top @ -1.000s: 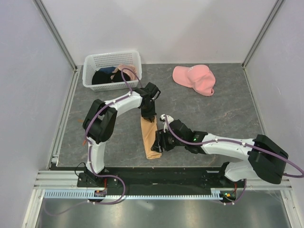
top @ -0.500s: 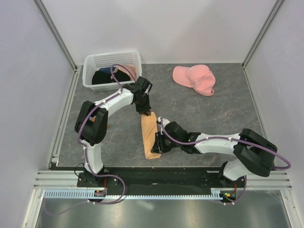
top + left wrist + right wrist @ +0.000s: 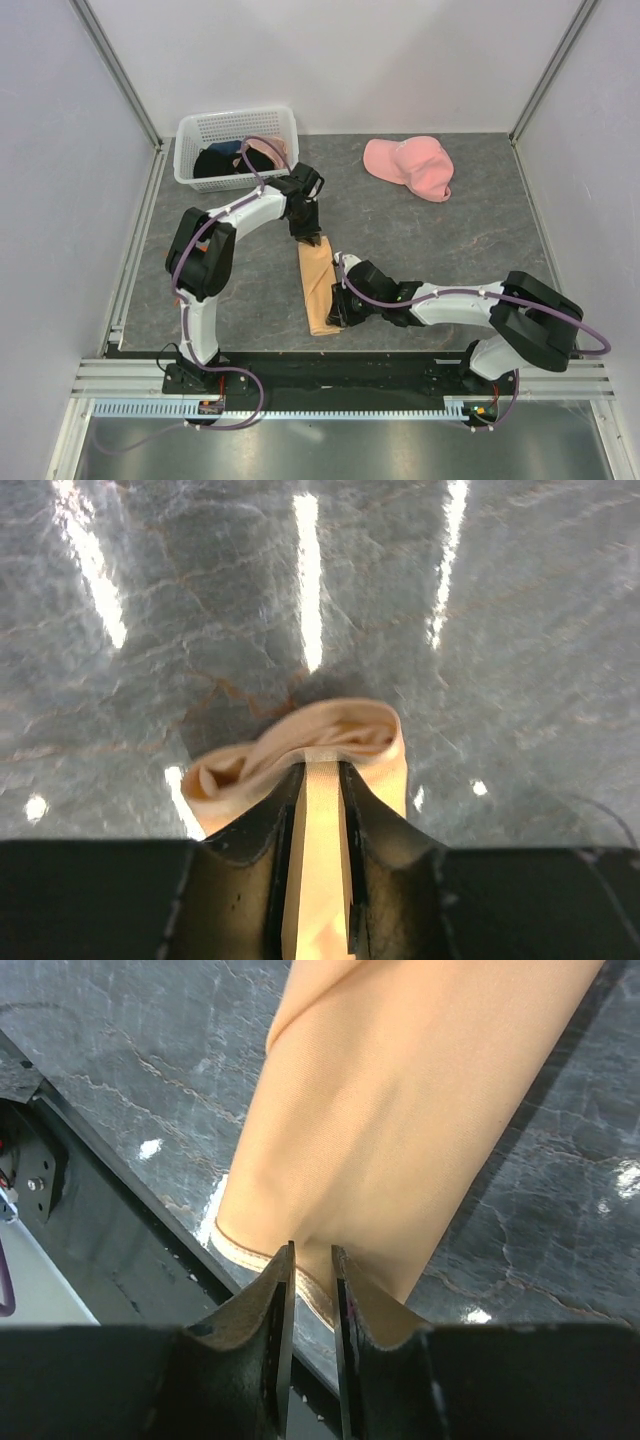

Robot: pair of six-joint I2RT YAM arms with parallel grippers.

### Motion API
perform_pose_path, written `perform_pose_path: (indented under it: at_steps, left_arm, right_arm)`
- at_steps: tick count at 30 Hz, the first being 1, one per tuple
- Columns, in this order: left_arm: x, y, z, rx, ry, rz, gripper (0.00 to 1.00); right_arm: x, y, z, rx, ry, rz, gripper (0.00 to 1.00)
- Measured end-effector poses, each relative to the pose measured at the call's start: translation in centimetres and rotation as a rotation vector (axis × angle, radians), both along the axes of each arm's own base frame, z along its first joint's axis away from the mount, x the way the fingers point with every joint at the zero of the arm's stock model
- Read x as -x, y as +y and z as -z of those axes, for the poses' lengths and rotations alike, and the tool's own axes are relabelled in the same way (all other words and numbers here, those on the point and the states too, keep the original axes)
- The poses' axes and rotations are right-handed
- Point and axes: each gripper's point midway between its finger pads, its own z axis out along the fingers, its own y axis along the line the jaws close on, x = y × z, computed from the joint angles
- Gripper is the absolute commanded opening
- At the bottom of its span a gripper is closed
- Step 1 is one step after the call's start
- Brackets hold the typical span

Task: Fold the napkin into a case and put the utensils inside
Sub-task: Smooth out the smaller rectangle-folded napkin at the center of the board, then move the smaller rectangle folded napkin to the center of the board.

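Glossy marbled tabletop [image 3: 450, 250]; long, satiny peach napkin [image 3: 318, 290], left hand [image 3: 320, 768] and right hand [image 3: 312, 1252] pinching its ends.

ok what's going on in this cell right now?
Both arms are working on the napkin, which lies on the table folded into a long narrow strip. The left pincer is clamped on its far end, where the cloth bunches up. The right pincer is pinched on the hem at its near end. The orange utensils still lie on the table by the left arm, so that step is not yet done. The pink cap and the white basket of clothes sit at the back.
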Motion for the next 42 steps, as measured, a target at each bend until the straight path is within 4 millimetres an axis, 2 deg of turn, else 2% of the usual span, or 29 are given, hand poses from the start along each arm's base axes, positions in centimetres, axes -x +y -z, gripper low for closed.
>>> perform_pose_path:
  at_steps: [3, 7, 11, 16, 19, 25, 29, 33, 35, 36, 39, 42]
  left_arm:
    - [0.4, 0.1, -1.9, 0.022, -0.03, 0.002, 0.28]
    - [1.5, 0.8, -5.3, 0.056, -0.093, 0.001, 0.3]
    - [3.4, 2.2, -8.1, 0.084, -0.146, -0.007, 0.33]
    - [6.0, 5.1, -8.9, 0.084, -0.166, -0.041, 0.35]
    - [7.8, 7.2, -9.5, 0.081, -0.168, -0.071, 0.38]
    - [9.7, 9.3, -13.2, 0.109, -0.266, -0.106, 0.4]
    - [11.1, 10.1, -14.2, 0.119, -0.289, -0.114, 0.4]
    - [12.2, 10.7, -13.7, 0.105, -0.266, -0.129, 0.4]
    - [12.5, 10.8, -13.4, 0.103, -0.25, -0.139, 0.4]
    - [12.6, 10.8, -13.2, 0.105, -0.242, -0.144, 0.41]
    - [12.7, 10.5, -12.9, 0.114, -0.218, -0.151, 0.45]
    - [12.4, 10.2, -12.0, 0.105, -0.182, -0.161, 0.47]
  right_arm:
    - [-0.2, 0.0, -1.1, -0.001, -0.014, 0.003, 0.29]
    - [-0.4, 1.0, -2.9, -0.037, -0.032, -0.004, 0.31]
    - [0.7, 2.2, -3.3, -0.072, -0.019, -0.028, 0.31]
    - [1.3, 3.2, -1.9, -0.079, 0.018, -0.032, 0.3]
    - [1.6, 2.5, -0.2, -0.055, 0.034, -0.021, 0.3]
    - [0.6, 1.3, 0.2, -0.071, 0.036, 0.02, 0.3]
    - [-1.3, -1.5, 0.2, -0.053, 0.022, 0.101, 0.32]
    - [-3.5, -5.2, 0.3, 0.023, 0.0, 0.196, 0.42]
    - [-5.3, -7.6, 0.2, 0.077, -0.02, 0.278, 0.46]
    - [-6.4, -9.0, 0.2, 0.112, -0.034, 0.327, 0.52]
    - [-10.0, -13.8, -0.1, 0.235, -0.067, 0.483, 0.58]
    - [-12.3, -16.8, -1.4, 0.327, -0.096, 0.566, 0.63]
